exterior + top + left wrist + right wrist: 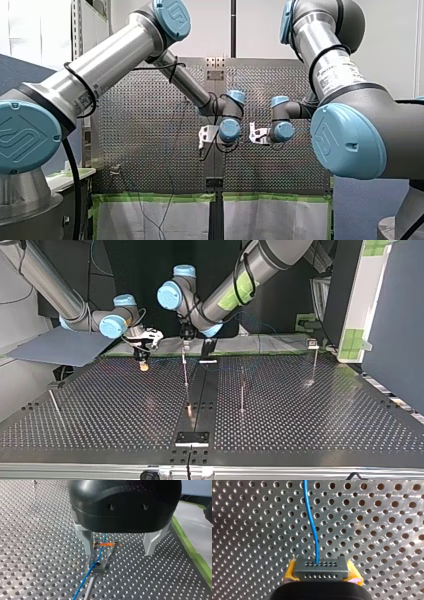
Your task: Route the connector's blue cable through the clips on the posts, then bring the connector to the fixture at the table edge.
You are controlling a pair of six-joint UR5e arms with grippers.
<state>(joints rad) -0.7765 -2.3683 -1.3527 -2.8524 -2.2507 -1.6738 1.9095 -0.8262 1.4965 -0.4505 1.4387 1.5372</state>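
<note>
The connector, a dark block with rows of pin holes, is clenched in my right claw over the table at the top view's left. Its thin blue cable reaches the clip that my released left claw straddles. A hard pull could, I judge, yank it free.

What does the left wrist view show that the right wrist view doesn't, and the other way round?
Only the left wrist view shows my left pincer, its metal fingers wide apart, over a small clip with an orange strip, the blue cable crossing it. Only the right wrist view shows the dark connector, with rows of tiny holes, gripped by my right pincer between yellow pads. Both show the blue cable and the perforated table.
</note>
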